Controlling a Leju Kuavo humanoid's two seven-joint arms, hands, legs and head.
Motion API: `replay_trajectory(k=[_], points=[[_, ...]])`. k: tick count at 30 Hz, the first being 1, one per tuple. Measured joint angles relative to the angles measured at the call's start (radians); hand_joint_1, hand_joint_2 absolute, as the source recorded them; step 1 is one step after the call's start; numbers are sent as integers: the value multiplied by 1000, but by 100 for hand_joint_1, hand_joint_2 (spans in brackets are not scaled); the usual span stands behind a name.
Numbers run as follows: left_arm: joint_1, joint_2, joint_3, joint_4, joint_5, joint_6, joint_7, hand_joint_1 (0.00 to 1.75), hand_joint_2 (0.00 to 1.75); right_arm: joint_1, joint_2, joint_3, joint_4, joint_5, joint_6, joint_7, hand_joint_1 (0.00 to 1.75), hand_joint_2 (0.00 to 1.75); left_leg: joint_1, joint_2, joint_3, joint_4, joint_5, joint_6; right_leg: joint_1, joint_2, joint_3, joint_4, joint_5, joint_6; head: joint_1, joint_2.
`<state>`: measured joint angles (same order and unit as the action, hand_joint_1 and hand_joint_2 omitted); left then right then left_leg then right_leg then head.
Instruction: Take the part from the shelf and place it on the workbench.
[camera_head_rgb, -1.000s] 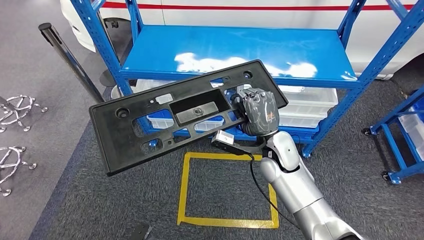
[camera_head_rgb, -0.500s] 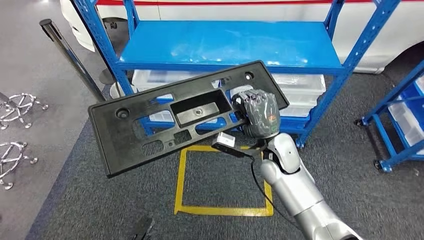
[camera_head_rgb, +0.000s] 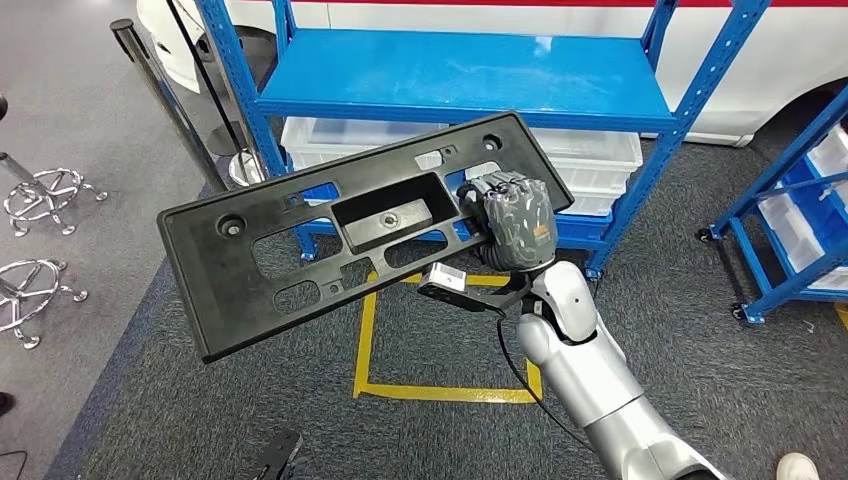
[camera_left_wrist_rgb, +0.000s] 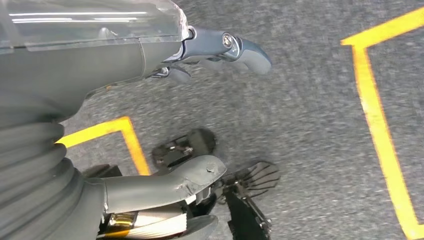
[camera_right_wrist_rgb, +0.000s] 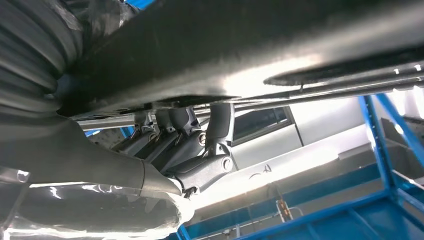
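nearest in the head view, the silver right arm (camera_head_rgb: 600, 390) rises from the lower edge, and its right hand (camera_head_rgb: 512, 228) grips the part (camera_head_rgb: 300, 260), a long flat black plastic panel with cut-outs and a recessed pocket near its middle. the hand clamps the panel near its right end, fingers (camera_right_wrist_rgb: 187, 131) curled up against the underside as the right wrist view shows, so the panel is carried in the air, tilted with its left end lower and nearer, clear of the shelf. the left hand (camera_left_wrist_rgb: 150, 100) hangs over the floor with nothing in it, thumb and darker fingers apart. below the panel lies grey carpet (camera_head_rgb: 700, 350) marked with a yellow tape square (camera_head_rgb: 365, 350). beyond stands the blue shelf (camera_head_rgb: 460, 75), its upper deck bare, with clear plastic bins (camera_head_rgb: 590, 160) on the level beneath. a second blue rack (camera_head_rgb: 790, 230) stands off to the right. at the left are chrome stool bases (camera_head_rgb: 45, 190) and a dark post (camera_head_rgb: 160, 95). behind the shelf is a white vehicle body (camera_head_rgb: 780, 60). a pale shoe (camera_head_rgb: 797, 466) shows at the lower right corner.
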<state>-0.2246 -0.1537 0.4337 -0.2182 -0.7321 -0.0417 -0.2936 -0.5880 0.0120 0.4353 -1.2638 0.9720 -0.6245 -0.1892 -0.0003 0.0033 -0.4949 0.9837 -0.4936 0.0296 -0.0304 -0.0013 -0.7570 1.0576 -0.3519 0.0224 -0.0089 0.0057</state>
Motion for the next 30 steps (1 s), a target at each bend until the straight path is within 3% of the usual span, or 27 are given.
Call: replay_trajectory(k=[2, 3, 4, 6, 7, 8, 10, 11, 12, 13, 14, 16, 18, 19, 20, 21, 22, 23, 25, 26, 28, 29, 30], points=[[2, 0, 0, 0, 0, -1, 0, 0, 175, -6, 0, 0, 1, 0, 0, -1, 175, 175, -1, 3, -34, -6, 37, 12, 6, 1, -21, 103, -123, -4, 0, 0], [4, -1, 0, 0, 0, -1, 0, 0, 175, -8, 0, 0, 2, -1, 0, -1, 175, 175, -3, 4, -55, -5, 53, 15, 8, 1, -27, 173, -166, -5, 0, 0], [7, -1, 0, 0, 0, -2, 0, 0, 175, -9, 0, 0, 2, -1, 0, -1, 175, 175, -5, 4, -76, -3, 69, 15, 9, 2, -29, 237, -178, -6, 0, 0], [13, -1, 0, 0, 0, -2, 0, 0, 175, -9, 0, 0, 4, -2, 0, -1, 175, 175, -7, 5, -120, 4, 97, 14, 10, 1, -2, 295, -131, -8, 0, 0], [15, -1, 0, 0, 0, -2, 0, 0, 175, -9, 0, 0, 5, -2, 0, -1, 175, 175, -8, 5, -141, 9, 110, 12, 10, 1, 34, 275, -105, -11, 0, 0], [16, -1, 0, 0, 0, -2, 0, 0, 175, -10, 0, 0, 6, -3, 0, -1, 175, 175, -9, 4, -161, 15, 122, 9, 12, 1, 93, 218, -105, -14, 0, 0], [18, -1, 0, 0, -1, -2, 0, 0, 175, -15, 2, 0, 7, -6, 0, -3, 175, 175, -12, 4, -190, 31, 142, 2, 17, 1, 215, 62, -161, -22, 0, 0], [18, -1, 0, 0, -2, -2, 1, 0, 175, -19, 3, 0, 7, -8, 0, -5, 175, 175, -12, 4, -199, 35, 153, -2, 20, 2, 250, 8, -189, -25, 0, 0], [18, -1, 0, 0, -2, -2, 1, 0, 175, -21, 4, 0, 8, -11, 0, -7, 175, 175, -11, 3, -204, 36, 164, -6, 22, 2, 259, -19, -199, -28, 0, 0], [18, -2, 0, 0, -3, -2, 2, 0, 175, -23, 5, 0, 10, -13, 0, -8, 175, 175, -9, 2, -210, 36, 171, -11, 21, 0, 251, -20, -192, -34, 0, 0], [19, -2, 0, 0, -3, -2, 3, 0, 175, -24, 6, 0, 12, -15, 1, -9, 175, 175, -7, 0, -217, 42, 161, -17, 19, -2, 241, -21, -180, -40, 0, 0], [18, -2, 0, 0, -4, -3, 5, 0, 175, -29, 9, 0, 17, -16, 4, -10, 175, 175, -2, -4, -238, 102, 80, -29, 15, -7, 214, -23, -152, -54, -1, 0], [16, -3, 0, 0, -4, -4, 6, 0, 175, -34, 10, 0, 20, -15, 6, -11, 175, 175, 3, -5, -260, 224, -20, -39, 16, -8, 181, -22, -123, -59, -1, 0], [15, -3, 0, 0, -4, -5, 6, 0, 175, -36, 11, 0, 22, -14, 7, -11, 175, 175, 6, -4, -265, 284, -37, -43, 17, -9, 162, -21, -109, -58, -1, 0], [14, -4, 0, 0, -4, -6, 6, 0, 175, -37, 11, 0, 25, -13, 7, -11, 175, 175, 9, -4, -260, 324, -28, -45, 17, -10, 143, -19, -94, -57, -1, 0], [14, -4, 0, 0, -4, -7, 6, 0, 175, -38, 11, 0, 28, -11, 7, -11, 175, 175, 11, -4, -242, 335, 1, -46, 16, -10, 123, -18, -80, -55, -1, 0], [13, -5, 0, 0, -4, -7, 6, 0, 175, -38, 11, 0, 31, -9, 7, -11, 175, 175, 13, -4, -208, 313, 32, -47, 16, -11, 104, -15, -67, -52, -1, 0], [12, -5, 0, 0, -4, -8, 6, 0, 175, -39, 11, 0, 33, -6, 8, -11, 175, 175, 14, -5, -156, 257, 43, -47, 15, -11, 87, -13, -54, -48, -1, 0], [6, -8, 0, -1, -5, -8, 6, 0, 175, -43, 11, 0, 35, -2, 9, -11, 175, 175, 10, -7, -42, 103, 6, -41, 15, -10, 67, -11, -31, -37, -1, 0], [4, -9, 0, -1, -5, -8, 5, 0, 175, -45, 11, 0, 35, -1, 9, -10, 175, 175, 7, -8, -8, 48, -16, -36, 14, -10, 63, -14, -19, -31, -1, 0], [2, -10, 0, -1, -4, -9, 4, 0, 175, -50, 11, 0, 37, 0, 10, -10, 175, 175, 3, -9, 0, 13, -18, -23, 12, -10, 60, -22, 3, -17, -1, 0], [3, -11, 0, -1, -4, -9, 4, 0, 175, -51, 11, 0, 39, 0, 10, -10, 175, 175, 3, -6, -7, 8, -5, -15, 11, -9, 56, -20, -1, -12, 0, 0], [4, -12, 0, -1, -4, -9, 3, 0, 175, -52, 10, 0, 41, 0, 10, -10, 175, 175, 3, -4, -15, 5, 8, -5, 11, -7, 48, -4, -27, -9, 0, 0]])
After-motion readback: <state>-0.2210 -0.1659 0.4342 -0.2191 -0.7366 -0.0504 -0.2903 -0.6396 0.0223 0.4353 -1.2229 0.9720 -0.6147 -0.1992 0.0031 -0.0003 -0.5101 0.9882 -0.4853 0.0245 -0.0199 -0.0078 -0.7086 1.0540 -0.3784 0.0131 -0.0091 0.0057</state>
